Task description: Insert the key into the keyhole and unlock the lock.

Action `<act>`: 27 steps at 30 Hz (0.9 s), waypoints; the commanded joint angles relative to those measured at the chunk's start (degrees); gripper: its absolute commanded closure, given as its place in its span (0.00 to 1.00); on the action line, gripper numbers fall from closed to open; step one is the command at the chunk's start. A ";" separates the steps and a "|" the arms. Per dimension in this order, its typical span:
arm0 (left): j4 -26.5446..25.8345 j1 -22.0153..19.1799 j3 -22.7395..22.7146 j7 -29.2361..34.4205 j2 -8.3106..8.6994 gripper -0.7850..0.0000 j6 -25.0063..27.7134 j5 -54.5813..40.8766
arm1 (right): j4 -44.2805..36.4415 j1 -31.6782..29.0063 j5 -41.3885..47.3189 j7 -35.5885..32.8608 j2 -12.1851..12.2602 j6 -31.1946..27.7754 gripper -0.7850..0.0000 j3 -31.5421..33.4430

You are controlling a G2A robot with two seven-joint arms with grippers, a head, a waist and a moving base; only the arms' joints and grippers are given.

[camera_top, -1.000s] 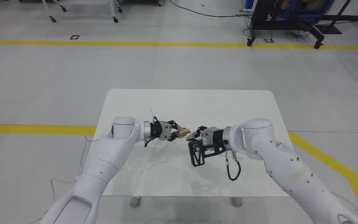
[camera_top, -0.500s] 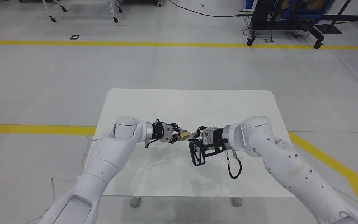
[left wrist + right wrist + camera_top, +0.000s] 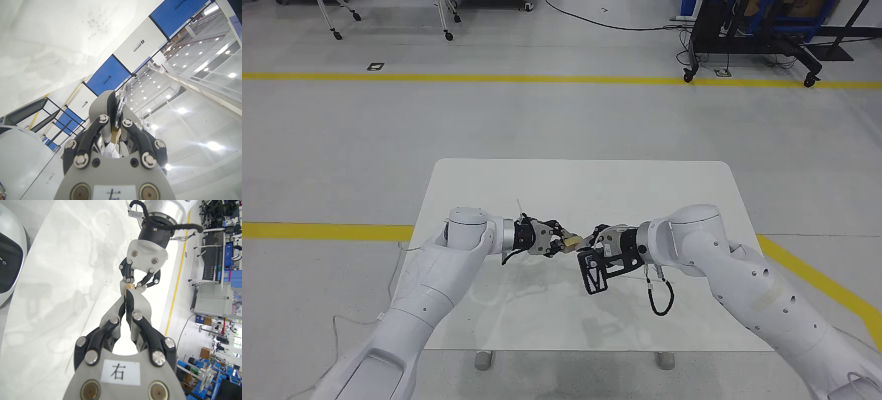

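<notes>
From the top camera I have both arms lying in from opposite side edges of the white, matte tabletop [image 3: 672, 190], their tools meeting nose to nose over its middle. The left tool [image 3: 558, 241] is clamped on the lock [image 3: 568, 239], a small blocky brass body that glints yellow at the fingertips. The right tool [image 3: 589, 240] points straight at it, tip just touching the brass as far as I can judge. On the left wrist camera I see the smooth grey fingers [image 3: 100, 108] closed down to a thin slot. The squared brass block sits deep between them, and a bright, polished silvery piece [image 3: 121, 106] with a rounded end runs out along the slot; I cannot tell whether that is the shackle or something else. On the right wrist camera the right tool's black ribbed pads [image 3: 130, 303] are pressed together at the tip and gape slightly further back; anything pinched between them is hidden from me. Their tip sits against the end face of the brass lock, which the left tool's grey fingers and black linkage bars grip from either side.
</notes>
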State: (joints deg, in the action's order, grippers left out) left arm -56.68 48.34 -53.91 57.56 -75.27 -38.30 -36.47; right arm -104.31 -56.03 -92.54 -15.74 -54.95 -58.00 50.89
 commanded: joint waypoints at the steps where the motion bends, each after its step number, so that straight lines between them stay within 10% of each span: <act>1: -0.07 -0.01 0.11 0.10 0.06 1.00 0.06 0.04 | 0.07 0.06 0.11 0.08 0.01 0.00 1.00 0.16; 27: 1.61 -0.67 1.35 0.07 0.03 1.00 -1.07 -3.91 | -7.99 -4.07 -1.83 -6.64 0.52 3.68 1.00 2.66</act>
State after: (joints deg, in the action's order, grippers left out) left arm -55.11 47.67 -52.59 57.71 -75.24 -39.48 -40.28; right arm -111.67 -59.55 -94.25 -21.88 -54.55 -54.39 53.19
